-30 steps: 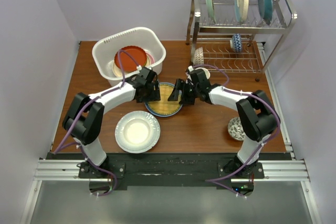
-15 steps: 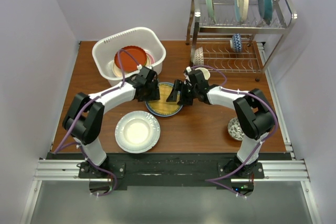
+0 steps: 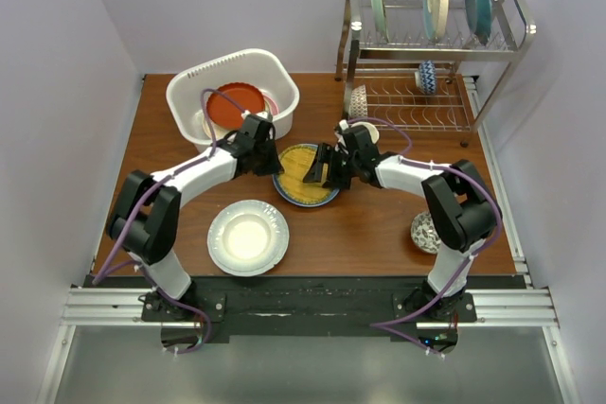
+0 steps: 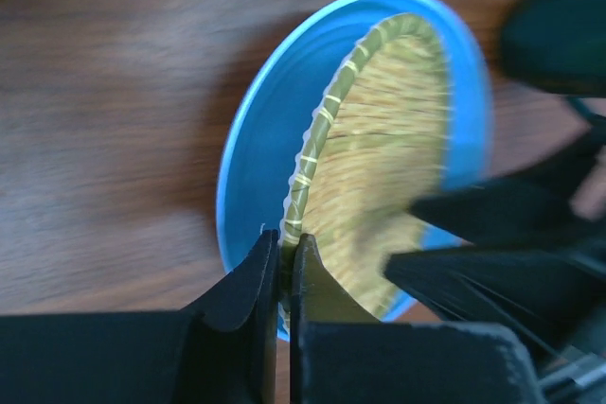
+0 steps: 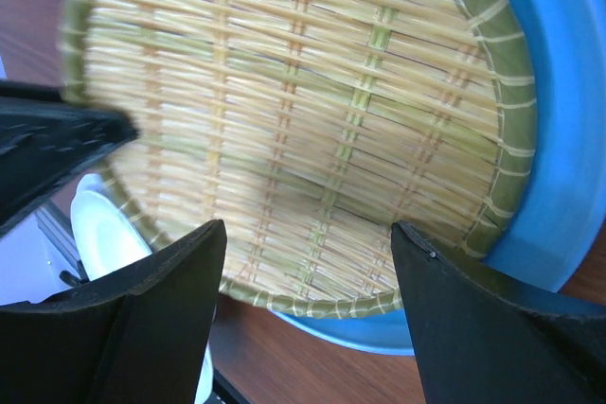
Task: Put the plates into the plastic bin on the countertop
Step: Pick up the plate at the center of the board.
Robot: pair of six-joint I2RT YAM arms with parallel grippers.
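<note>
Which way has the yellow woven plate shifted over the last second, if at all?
Yes. The woven plate, with the blue plate under it, has slid right, away from the white bin.

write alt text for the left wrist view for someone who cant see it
The left gripper pinches the raised rim of a woven yellow-green plate that tilts up off a light blue plate on the dark wood countertop. The right gripper, dark and blurred, shows at the right edge.
</note>
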